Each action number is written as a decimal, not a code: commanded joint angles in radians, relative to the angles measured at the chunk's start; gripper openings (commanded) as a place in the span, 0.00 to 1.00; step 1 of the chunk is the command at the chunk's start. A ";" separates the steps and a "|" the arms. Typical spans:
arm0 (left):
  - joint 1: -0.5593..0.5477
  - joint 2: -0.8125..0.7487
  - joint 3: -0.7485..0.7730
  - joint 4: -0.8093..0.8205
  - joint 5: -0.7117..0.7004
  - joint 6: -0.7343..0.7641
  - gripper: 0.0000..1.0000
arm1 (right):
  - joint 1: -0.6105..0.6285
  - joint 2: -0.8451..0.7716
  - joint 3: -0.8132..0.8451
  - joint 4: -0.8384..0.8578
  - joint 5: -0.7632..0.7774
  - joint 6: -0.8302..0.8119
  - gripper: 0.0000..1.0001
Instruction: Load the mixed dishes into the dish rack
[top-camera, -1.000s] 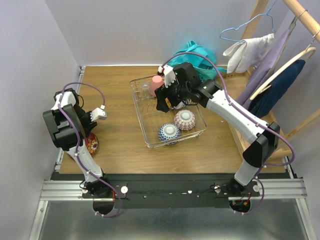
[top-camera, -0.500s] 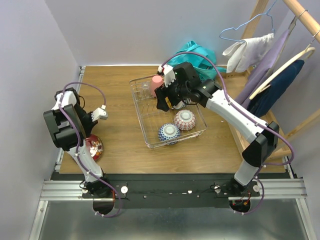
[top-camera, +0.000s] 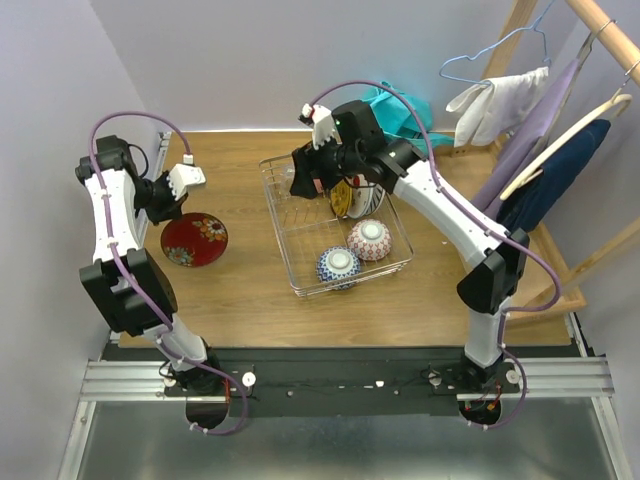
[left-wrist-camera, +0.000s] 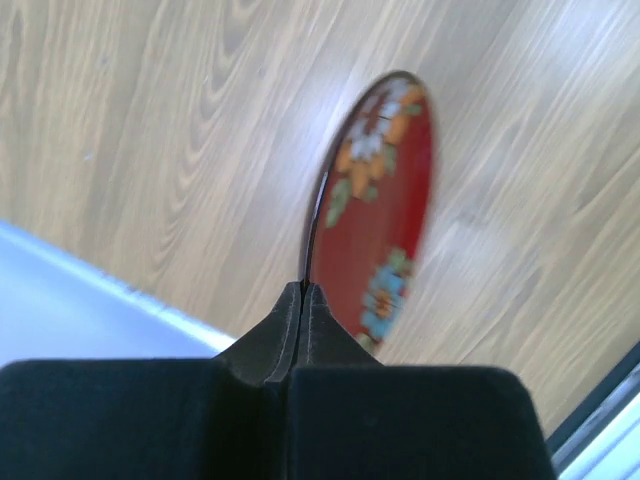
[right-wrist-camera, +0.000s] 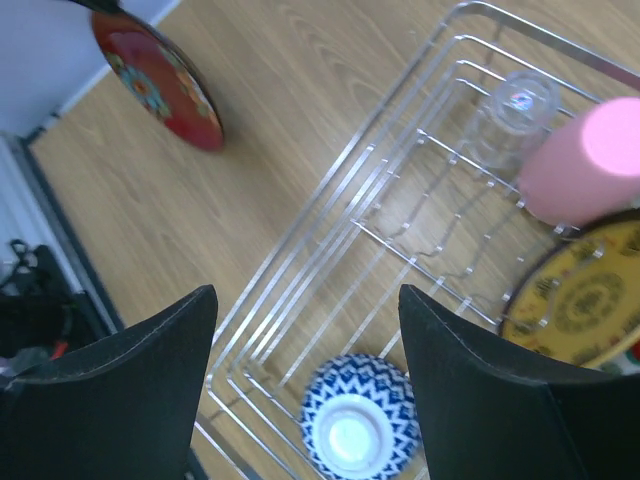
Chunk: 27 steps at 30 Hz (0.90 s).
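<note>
Red saucer (top-camera: 195, 240) with flower pattern hangs tilted to the left of the rack (top-camera: 281, 232), well apart from it. The left gripper (left-wrist-camera: 303, 290) is clenched on its rim. In the rack's near end sit a blue bowl (top-camera: 338, 265) and a pink bowl (top-camera: 370, 240). In its far end are the gold saucer (right-wrist-camera: 585, 305), cup (right-wrist-camera: 580, 165) and glass (right-wrist-camera: 505, 115). The right gripper (right-wrist-camera: 307, 293) hovers over the rack, jaws spread wide.

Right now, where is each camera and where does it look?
Top external: above, behind the arms, looking down; both arms show.
Left wrist: on the left arm, facing the red saucer pinched by the left end effector.
Right wrist: over the dish rack, looking down; open right end effector shows.
Shared: all three show the saucer.
</note>
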 joint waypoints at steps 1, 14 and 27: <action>-0.005 -0.013 0.023 -0.195 0.221 -0.123 0.00 | -0.005 0.068 0.090 0.013 -0.188 0.072 0.79; -0.011 -0.034 0.077 -0.193 0.358 -0.194 0.00 | 0.007 0.397 0.422 0.030 -0.518 0.014 0.74; -0.023 -0.063 0.077 -0.195 0.393 -0.215 0.00 | 0.081 0.359 0.027 0.635 -0.535 -0.006 0.79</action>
